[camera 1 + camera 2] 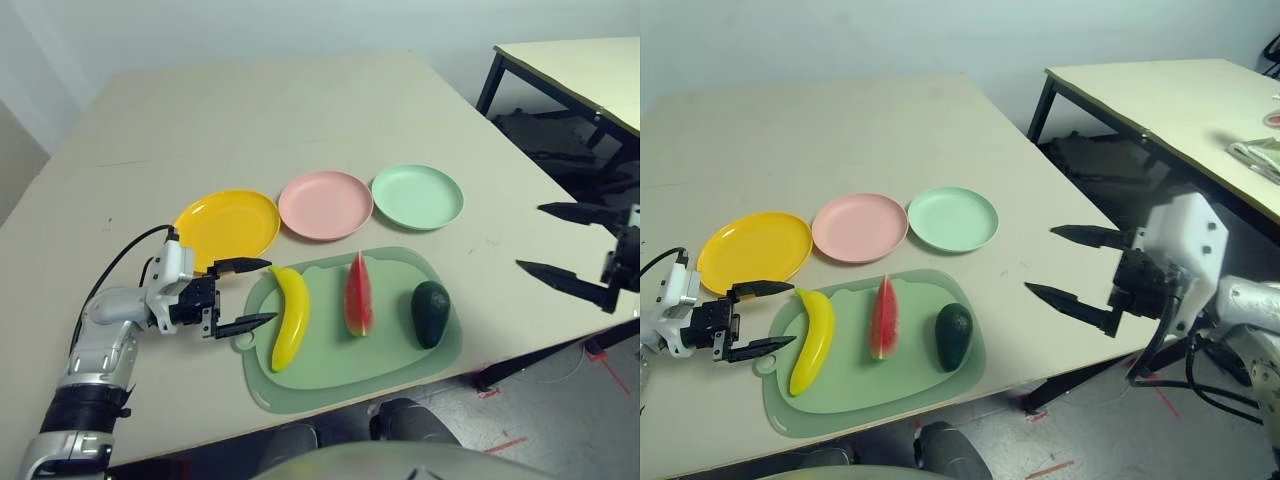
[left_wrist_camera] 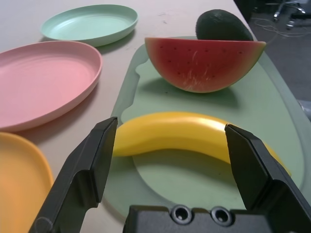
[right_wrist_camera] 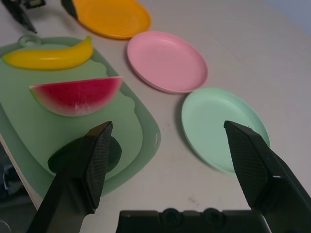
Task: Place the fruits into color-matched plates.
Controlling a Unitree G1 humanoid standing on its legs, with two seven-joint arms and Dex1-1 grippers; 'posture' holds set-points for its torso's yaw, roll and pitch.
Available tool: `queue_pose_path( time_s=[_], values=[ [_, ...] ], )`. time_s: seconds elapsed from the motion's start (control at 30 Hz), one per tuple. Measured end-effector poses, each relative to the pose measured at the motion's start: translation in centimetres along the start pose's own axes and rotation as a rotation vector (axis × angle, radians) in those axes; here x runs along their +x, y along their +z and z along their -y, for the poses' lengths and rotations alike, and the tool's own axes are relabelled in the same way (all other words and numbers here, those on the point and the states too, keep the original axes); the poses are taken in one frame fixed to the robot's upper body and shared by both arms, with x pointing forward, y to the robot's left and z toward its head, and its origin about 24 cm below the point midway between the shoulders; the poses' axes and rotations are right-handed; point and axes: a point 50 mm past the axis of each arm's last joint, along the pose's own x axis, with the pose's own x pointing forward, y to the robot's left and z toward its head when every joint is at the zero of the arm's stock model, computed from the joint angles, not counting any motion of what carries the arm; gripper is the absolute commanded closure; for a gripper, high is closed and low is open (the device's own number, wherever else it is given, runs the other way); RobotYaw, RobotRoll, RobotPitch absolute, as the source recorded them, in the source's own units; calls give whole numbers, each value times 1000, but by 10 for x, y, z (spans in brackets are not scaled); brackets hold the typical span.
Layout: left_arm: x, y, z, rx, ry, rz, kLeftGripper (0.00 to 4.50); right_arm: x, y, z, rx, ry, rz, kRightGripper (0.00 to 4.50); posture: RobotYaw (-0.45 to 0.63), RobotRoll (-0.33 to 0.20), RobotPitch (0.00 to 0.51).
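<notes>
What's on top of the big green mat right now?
The mat holds the banana, the watermelon wedge and the avocado. Whatever lies directly beneath each fruit is covered, so I can't see it.

On the green mat (image 1: 385,358), a row of three toy fruits. At the left, a bright yellow banana (image 1: 293,320), long and bent, lying down with one end toward the plates. In the middle, a red watermelon slice (image 1: 358,297) with little dark seeds, round side down and flat edge up. At the right, a dark green avocado (image 1: 430,314), fat and egg-shaped, lying down. Past the mat, on the table (image 1: 270,120), three round plates, all flat and open side up: yellow-orange plate (image 1: 228,225) left, pink plate (image 1: 326,205) between, mint green plate (image 1: 418,197) right.
</notes>
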Motion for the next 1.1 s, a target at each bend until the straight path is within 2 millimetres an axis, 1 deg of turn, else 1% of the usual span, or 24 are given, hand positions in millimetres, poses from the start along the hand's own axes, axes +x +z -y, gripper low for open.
queue_pose_path(
  time_s=[0.13,0.27,0.37,0.47,0.6,0.73,0.87,1.1],
  values=[
    [-2,-3,4,-7,14,-8,0,16,0,3,-117,139,-115,19,-77,0,0],
    [-1,-1,5,2,18,-9,0,32,9,7,-180,294,-145,19,-59,0,0],
    [0,1,7,10,25,-7,0,38,16,10,-235,385,-186,19,-50,0,0],
    [0,1,10,10,27,-7,0,43,14,10,-295,474,-238,19,-42,0,0],
    [3,4,13,17,12,-7,0,48,14,11,-525,620,-328,19,-32,0,0],
    [9,10,16,41,-26,-2,0,57,9,13,-646,687,-375,19,-23,0,0],
    [12,14,17,52,-51,-10,0,67,-2,13,-670,721,-420,19,-8,0,0],
    [11,18,17,60,-57,-27,0,84,-10,13,-669,722,-435,19,5,0,0]
  ],
)
